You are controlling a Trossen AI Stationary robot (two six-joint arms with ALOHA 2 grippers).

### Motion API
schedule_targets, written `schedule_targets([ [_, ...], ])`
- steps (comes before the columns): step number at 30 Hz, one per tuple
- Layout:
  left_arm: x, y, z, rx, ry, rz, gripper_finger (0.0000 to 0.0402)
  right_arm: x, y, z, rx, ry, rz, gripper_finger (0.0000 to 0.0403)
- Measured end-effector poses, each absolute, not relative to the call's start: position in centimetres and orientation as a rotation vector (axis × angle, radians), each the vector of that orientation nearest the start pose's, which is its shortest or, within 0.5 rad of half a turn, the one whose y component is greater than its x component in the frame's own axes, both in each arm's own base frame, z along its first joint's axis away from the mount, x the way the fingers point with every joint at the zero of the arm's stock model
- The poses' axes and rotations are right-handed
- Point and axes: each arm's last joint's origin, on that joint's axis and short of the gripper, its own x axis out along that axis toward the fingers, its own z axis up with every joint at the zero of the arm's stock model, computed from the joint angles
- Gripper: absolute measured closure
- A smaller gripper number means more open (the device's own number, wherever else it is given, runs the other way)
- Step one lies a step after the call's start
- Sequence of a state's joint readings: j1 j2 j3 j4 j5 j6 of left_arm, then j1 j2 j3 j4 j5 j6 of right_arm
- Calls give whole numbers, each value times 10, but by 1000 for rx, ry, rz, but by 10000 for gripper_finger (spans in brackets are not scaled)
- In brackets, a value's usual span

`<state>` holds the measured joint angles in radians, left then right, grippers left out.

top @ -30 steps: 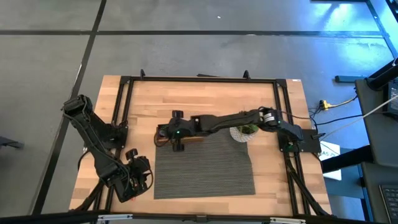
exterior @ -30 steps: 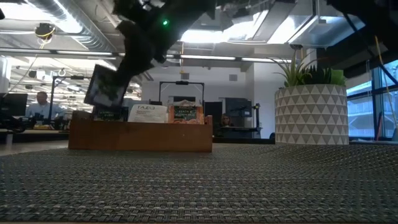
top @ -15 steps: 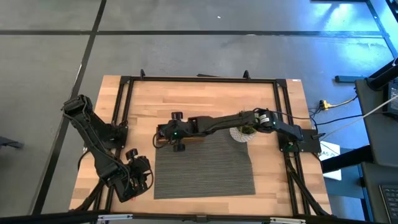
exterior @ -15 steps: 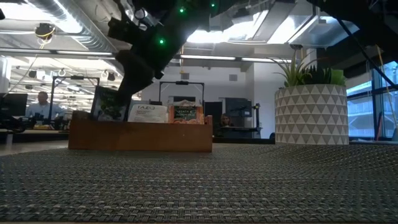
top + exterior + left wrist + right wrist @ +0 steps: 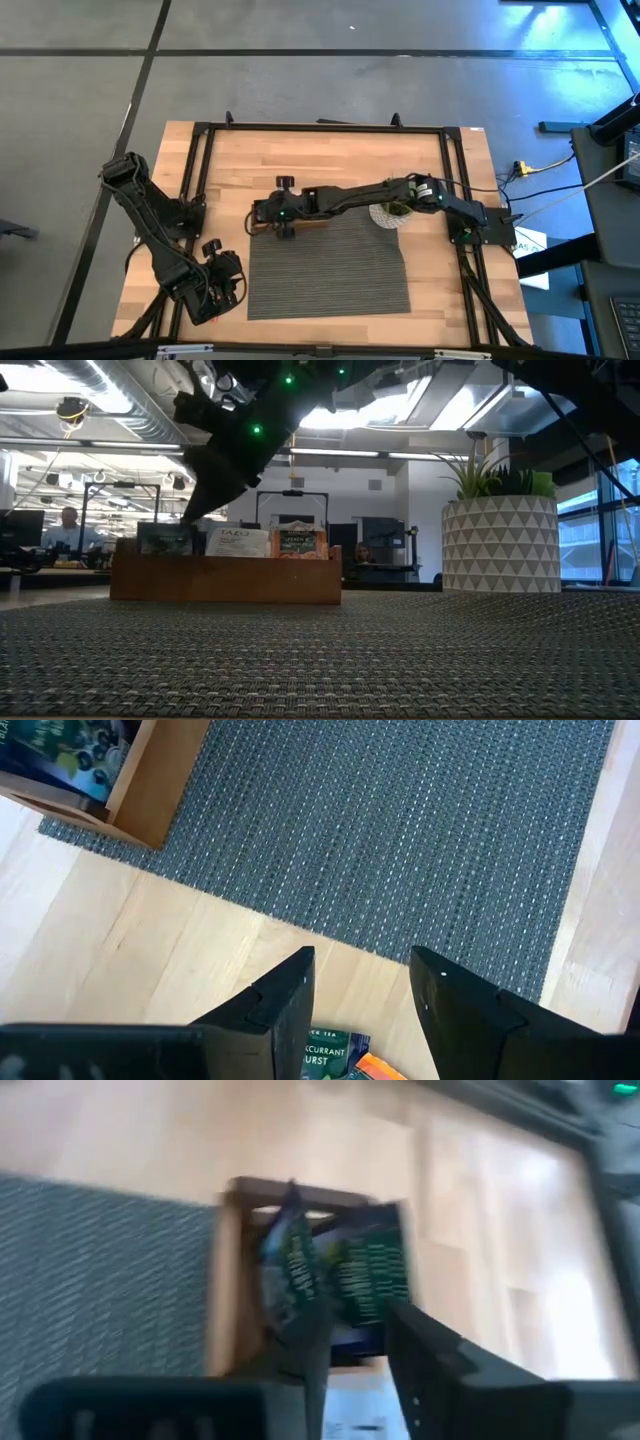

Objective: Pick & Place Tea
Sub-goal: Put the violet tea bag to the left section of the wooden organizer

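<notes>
Dropping dark tea sachet into tray's end compartment

Reaching across the table with my right gripper, I hang it over the left end of the wooden tray, which sits at the far edge of the grey woven mat. In my right wrist view the fingers stand slightly parted, with a dark green-black sachet tilted just past their tips, in the end compartment with other dark sachets; whether a pad still touches it I cannot tell. From the low view, dark sachets stand in the tray's end slot, a white one in the middle, an orange one beside it. The potted plant stands off to the right of the tray, apart from it.

My left gripper waits near the table's front left corner, fingers spread, above loose sachets lying on the bare wood just off the mat's edge.
</notes>
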<state>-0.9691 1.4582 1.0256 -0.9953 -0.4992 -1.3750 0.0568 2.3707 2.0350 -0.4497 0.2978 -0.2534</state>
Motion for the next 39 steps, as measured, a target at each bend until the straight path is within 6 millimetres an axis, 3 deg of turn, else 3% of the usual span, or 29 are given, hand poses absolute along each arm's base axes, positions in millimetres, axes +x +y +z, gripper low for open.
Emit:
schedule_targets([
  [5,153,-199,225,-272,1035,363,242,526,15,200,-413,796,-335,271],
  [9,152,-200,224,-320,1084,365,240,522,16,206,-437,820,-375,266],
  [17,141,-208,221,-530,1133,466,244,507,63,203,-336,927,-116,268],
  [25,112,-197,186,-602,1176,677,244,498,92,191,-250,941,55,269],
  [32,105,-193,173,-558,1260,664,240,500,106,175,-170,829,91,269],
  [39,107,-195,157,-586,1241,540,243,500,120,177,-171,786,118,269],
])
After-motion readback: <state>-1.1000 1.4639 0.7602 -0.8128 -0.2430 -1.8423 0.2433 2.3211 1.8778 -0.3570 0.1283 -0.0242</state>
